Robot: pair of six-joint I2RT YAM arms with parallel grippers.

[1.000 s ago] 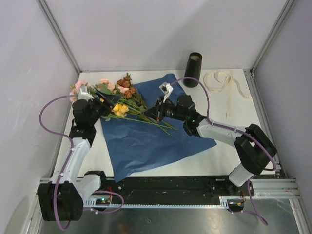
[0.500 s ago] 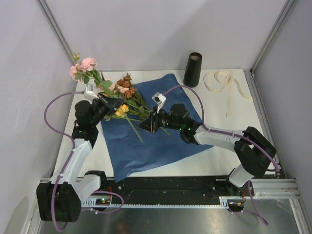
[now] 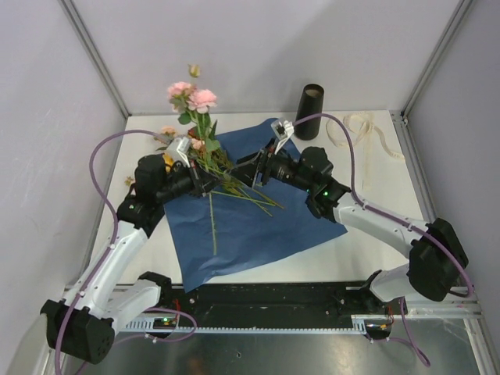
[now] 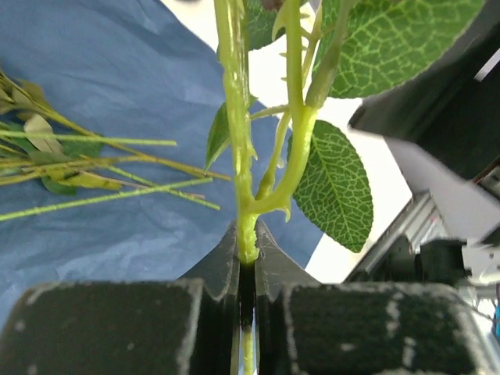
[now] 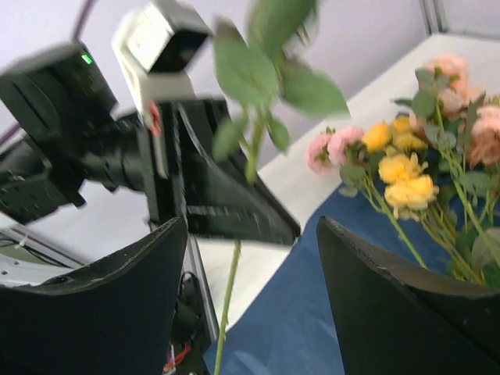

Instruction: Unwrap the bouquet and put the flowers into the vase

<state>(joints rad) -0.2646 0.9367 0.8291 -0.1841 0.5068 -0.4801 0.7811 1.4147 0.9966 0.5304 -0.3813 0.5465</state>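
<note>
left tool [image 4: 247, 254] clamped on a rose stem [image 4: 233, 117], pink blooms [image 3: 192, 96] raised above the blue paper [image 3: 258, 226]; right tool [image 5: 251, 234] apart nearby.

Clamping a thorny green flower stem [image 4: 233, 117] between the tightly closed fingers of the left gripper [image 4: 247, 262], holding it upright among broad veined leaves [image 4: 336, 187]. Looking down on the blue paper sheet [image 4: 117, 70], with loose stems [image 4: 101, 168] lying across it at left. Showing a strip of white bench [image 4: 269, 74] beyond.
</note>
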